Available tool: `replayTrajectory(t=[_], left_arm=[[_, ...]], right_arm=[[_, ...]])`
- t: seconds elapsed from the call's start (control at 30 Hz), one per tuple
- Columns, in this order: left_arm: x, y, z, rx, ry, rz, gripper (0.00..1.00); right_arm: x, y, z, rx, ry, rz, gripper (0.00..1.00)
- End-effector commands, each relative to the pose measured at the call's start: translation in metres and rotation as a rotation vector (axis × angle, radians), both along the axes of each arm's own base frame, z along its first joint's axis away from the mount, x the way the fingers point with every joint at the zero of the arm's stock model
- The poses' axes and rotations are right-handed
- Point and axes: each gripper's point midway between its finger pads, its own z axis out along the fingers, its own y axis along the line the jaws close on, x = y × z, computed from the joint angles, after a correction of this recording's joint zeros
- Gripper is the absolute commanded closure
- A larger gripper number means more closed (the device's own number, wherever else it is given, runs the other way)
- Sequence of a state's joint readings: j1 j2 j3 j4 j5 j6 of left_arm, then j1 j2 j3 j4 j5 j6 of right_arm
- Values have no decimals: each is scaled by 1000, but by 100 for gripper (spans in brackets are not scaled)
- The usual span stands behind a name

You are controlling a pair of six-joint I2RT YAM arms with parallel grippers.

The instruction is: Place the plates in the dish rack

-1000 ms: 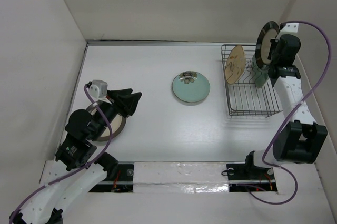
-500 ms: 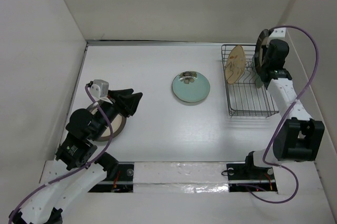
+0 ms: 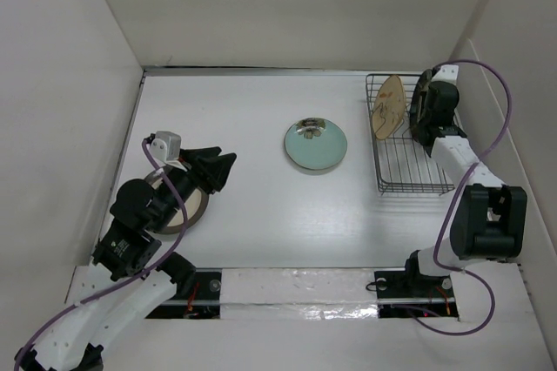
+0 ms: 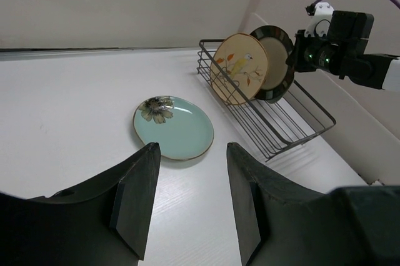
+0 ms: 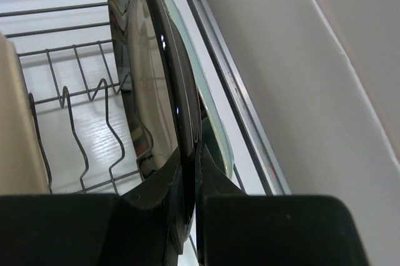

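My right gripper (image 3: 424,111) (image 5: 190,160) is shut on the rim of the dark-rimmed cream plate (image 5: 147,78) (image 4: 277,59). It holds the plate upright on edge inside the dark wire dish rack (image 3: 416,166) (image 4: 284,122) (image 5: 75,60). The tan leaf-pattern plate (image 3: 389,105) (image 4: 240,67) stands in the rack just left of it. The pale mint plate (image 5: 215,122) stands close behind it on the wall side. The teal plate (image 3: 316,145) (image 4: 174,127) lies flat mid-table. My left gripper (image 3: 224,160) (image 4: 190,147) is open and empty above the grey-brown-rimmed plate (image 3: 181,207).
White walls enclose the table on the left, back and right. The rack sits close to the right wall (image 5: 325,60). My right arm (image 3: 483,214) runs along the right edge, with a purple cable looping over it.
My right gripper has come down and to the left with the dark-rimmed plate, from above the rack's far right corner into the rack. My left arm has not moved.
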State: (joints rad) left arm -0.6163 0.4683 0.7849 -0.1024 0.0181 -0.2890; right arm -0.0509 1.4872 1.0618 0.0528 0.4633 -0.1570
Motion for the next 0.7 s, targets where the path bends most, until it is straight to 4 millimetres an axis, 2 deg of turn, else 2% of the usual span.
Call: replayTrajectory(t=[0.0,0.07,0.1,0.13,0.2,0.23,0.27,0.3,0.37,0.43,0.47,0.5,0.53,0.57,0.6,0.63,0.67], left_arm=[[-2,-2,19,-33,-43,-12,56],[0,-3,16,-28,-36,-10,56],[1,-2,16,-27,-33,-6,56],[1,-2,15,-25,-30,-4,56],[2,-2,14,-25,-30,1,56],[2,-1,15,-26,-33,2,56],[2,-2,15,-25,-32,2,56],[7,2,12,-22,-23,32,56],[9,1,9,-13,-12,38,56],[10,2,8,-9,-8,44,56],[11,2,8,-9,-7,50,56],[13,4,7,-7,-5,62,56],[14,4,5,-3,0,67,56],[14,4,5,-2,3,70,57],[15,6,5,-1,2,78,58],[16,6,5,0,2,82,63],[17,7,4,1,3,88,67]], right_arm=[[11,0,55,62,-283,-64,100],[9,1,50,102,-302,-80,98],[9,-1,46,110,-297,-97,94],[10,-1,45,151,-316,-121,78],[9,-2,42,180,-301,-150,59],[9,-1,52,203,-333,-159,42],[7,-1,57,212,-343,-164,36],[6,1,75,233,-387,-160,25],[2,7,91,259,-406,-153,18],[-2,19,113,290,-453,-130,16],[-10,27,134,303,-500,-107,16],[-13,46,144,323,-520,-61,17],[-17,60,151,358,-543,-27,38],[-25,75,157,389,-565,18,54],[-28,109,159,430,-560,107,76],[-32,132,157,489,-560,159,100],[-35,155,153,532,-554,213,100]])
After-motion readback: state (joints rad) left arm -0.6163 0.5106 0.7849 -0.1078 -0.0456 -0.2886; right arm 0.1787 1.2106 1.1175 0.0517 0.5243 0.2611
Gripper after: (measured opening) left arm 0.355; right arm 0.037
